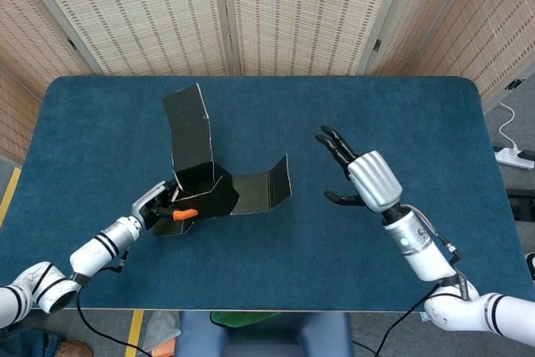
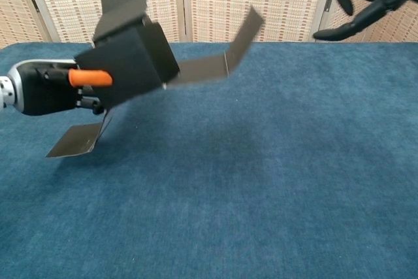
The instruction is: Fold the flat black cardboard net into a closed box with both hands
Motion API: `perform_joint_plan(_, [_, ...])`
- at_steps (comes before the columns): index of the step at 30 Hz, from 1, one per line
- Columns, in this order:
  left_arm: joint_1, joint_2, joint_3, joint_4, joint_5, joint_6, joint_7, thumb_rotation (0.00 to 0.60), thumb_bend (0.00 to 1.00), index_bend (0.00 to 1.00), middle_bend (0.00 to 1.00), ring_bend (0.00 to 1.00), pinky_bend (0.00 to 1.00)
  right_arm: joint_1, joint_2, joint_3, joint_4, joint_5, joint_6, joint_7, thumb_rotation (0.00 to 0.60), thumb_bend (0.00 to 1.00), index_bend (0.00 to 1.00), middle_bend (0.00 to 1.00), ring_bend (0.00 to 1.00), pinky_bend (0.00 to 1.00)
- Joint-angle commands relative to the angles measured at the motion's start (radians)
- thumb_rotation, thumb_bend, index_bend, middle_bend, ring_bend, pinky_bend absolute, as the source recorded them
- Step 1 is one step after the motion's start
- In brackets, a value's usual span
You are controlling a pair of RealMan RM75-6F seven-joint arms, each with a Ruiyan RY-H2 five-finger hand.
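Gripping half-folded black box [image 2: 130, 57], left hand [image 2: 49, 89]; no writing legible

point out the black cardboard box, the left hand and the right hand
black cardboard box [image 2: 134, 57], chest view, on its dark side wall
left hand [image 2: 49, 89], chest view, on the hand's body beside the box
right hand [image 1: 372, 180], head view, on the pale back of the hand

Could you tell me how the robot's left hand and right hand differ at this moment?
The left hand grips the black cardboard box and holds it tilted off the table; the right hand holds nothing. The left hand's fingers are closed against the cardboard, while the right hand's fingers are spread apart. The left hand shows an orange fingertip; the right hand's fingers look black. Both have white casings.
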Motion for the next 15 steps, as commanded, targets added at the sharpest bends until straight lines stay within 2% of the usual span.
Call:
perform_joint_plan(1, [-0.005,0.059,0.017,-0.028,0.061,0.072,-0.192,0.600,0.20,0.31,0.32,0.56,0.65,-0.042,-0.013,0.000,0.040,-0.027,0.032,0.097,0.600,0.14,0.00,0.00,0.67,1.00])
perform_joint_plan(6, [-0.017,0.075,0.023,-0.056,0.056,0.078,-0.263,0.600,0.20,0.31,0.32,0.56,0.65,-0.020,-0.096,0.035,0.073,-0.034,0.018,0.161,0.600,0.14,0.00,0.00,0.68,1.00])
perform_joint_plan(15, [-0.035,0.075,0.029,-0.079,0.043,0.069,-0.255,0.600,0.20,0.31,0.32,0.56,0.65,0.075,-0.300,0.147,0.142,-0.027,0.006,0.092,0.600,0.10,0.00,0.01,0.69,1.00])
